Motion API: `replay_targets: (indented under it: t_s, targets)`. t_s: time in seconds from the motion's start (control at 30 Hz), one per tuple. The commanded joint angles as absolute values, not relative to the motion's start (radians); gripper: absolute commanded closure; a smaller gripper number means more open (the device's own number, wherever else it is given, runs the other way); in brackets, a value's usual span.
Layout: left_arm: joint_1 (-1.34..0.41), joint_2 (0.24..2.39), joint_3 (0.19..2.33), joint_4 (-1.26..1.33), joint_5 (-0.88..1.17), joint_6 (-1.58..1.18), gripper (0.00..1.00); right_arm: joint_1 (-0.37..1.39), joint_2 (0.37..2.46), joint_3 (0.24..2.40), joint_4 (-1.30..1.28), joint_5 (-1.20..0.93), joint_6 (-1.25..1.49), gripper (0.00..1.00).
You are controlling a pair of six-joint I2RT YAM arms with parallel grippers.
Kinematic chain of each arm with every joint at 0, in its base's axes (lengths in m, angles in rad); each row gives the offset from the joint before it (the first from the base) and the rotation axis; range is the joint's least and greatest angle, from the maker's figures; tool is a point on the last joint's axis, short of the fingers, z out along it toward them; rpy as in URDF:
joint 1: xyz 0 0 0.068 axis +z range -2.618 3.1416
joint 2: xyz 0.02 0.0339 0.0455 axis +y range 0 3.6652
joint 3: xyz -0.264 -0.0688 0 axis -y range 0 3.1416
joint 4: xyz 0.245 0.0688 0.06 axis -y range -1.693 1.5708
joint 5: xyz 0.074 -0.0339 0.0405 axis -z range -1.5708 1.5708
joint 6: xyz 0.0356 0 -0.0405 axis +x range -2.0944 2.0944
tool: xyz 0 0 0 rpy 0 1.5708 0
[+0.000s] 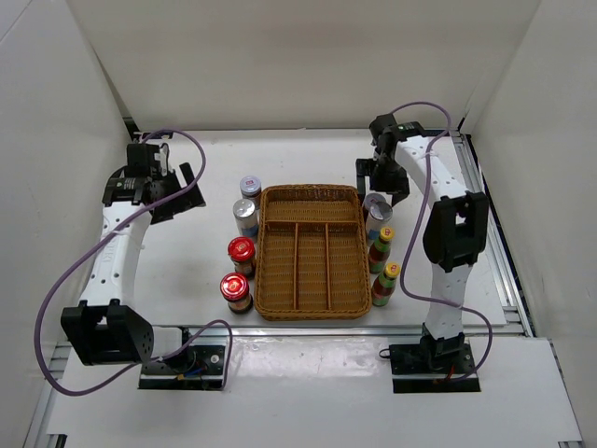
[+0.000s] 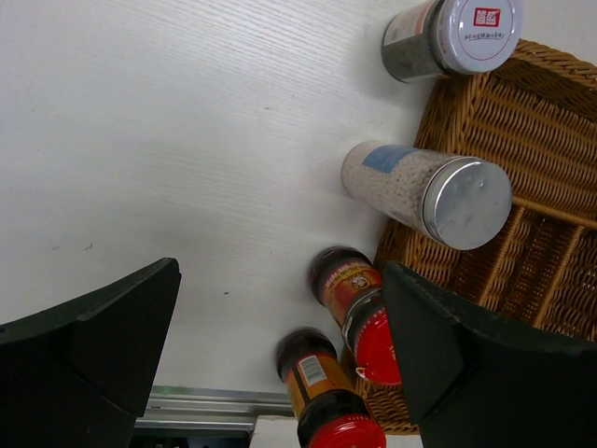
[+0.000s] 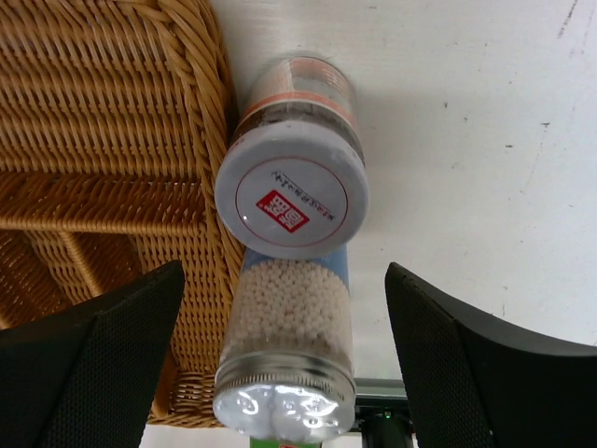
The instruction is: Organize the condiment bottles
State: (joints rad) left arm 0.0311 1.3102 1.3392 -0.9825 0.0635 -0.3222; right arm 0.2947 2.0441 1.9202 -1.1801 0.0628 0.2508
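Four bottles stand left of the wicker tray (image 1: 312, 297): a white-lidded jar (image 1: 250, 187), a silver-lidded bead bottle (image 1: 244, 217) and two red-lidded jars (image 1: 242, 254) (image 1: 235, 291). On the tray's right are a white-lidded jar, a silver-lidded bead bottle and two yellow-capped sauce bottles (image 1: 381, 247) (image 1: 385, 283). My left gripper (image 1: 187, 191) is open and empty, left of the left row; its wrist view shows the logo-lidded jar (image 2: 476, 33), the bead bottle (image 2: 429, 191) and both red jars (image 2: 359, 308) (image 2: 326, 401). My right gripper (image 1: 382, 187) is open and empty above the logo-lidded jar (image 3: 291, 187) and the bead bottle (image 3: 289, 355).
The tray has four empty compartments and also shows in the left wrist view (image 2: 532, 243) and the right wrist view (image 3: 103, 140). White walls enclose the table on three sides. A metal rail (image 1: 490, 233) runs along the right edge.
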Motion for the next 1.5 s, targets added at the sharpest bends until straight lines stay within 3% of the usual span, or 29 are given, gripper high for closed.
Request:
replay_targets:
  t_s: [0.0,0.23,0.5,0.63,0.67,0.8,0.9,1.13,1.47]
  targets:
    - [0.034,1.27,1.324,-0.977,0.074,-0.313,0.0,0.295,2.042,1.947,-1.175,0.061,0.244,0.09]
    - [0.034,1.288,1.324,-0.968,0.095,-0.313,0.0,0.295,2.071,1.919,-1.155,0.083,0.244,0.09]
    - [0.034,1.289,1.304,-0.968,0.086,-0.304,0.0,0.295,2.137,1.937,-1.155,0.083,0.244,0.23]
    - [0.034,1.279,1.293,-0.959,0.086,-0.304,0.0,0.295,2.158,1.957,-1.155,0.094,0.253,0.38]
    - [0.034,1.279,1.293,-0.959,0.086,-0.304,0.0,0.295,2.158,1.957,-1.155,0.107,0.253,0.48]
    - [0.034,1.289,1.293,-0.95,0.106,-0.304,0.0,0.295,2.114,1.98,-1.166,0.165,0.262,0.69]
    - [0.034,1.298,1.293,-0.95,0.106,-0.313,0.0,0.321,2.05,1.98,-1.132,0.225,0.262,0.75]
    - [0.034,1.289,1.302,-0.95,0.106,-0.322,0.0,0.397,1.956,2.022,-1.086,0.267,0.232,0.81]
    - [0.034,1.289,1.302,-0.95,0.106,-0.331,0.0,0.479,2.019,2.094,-1.071,0.164,0.249,0.9]
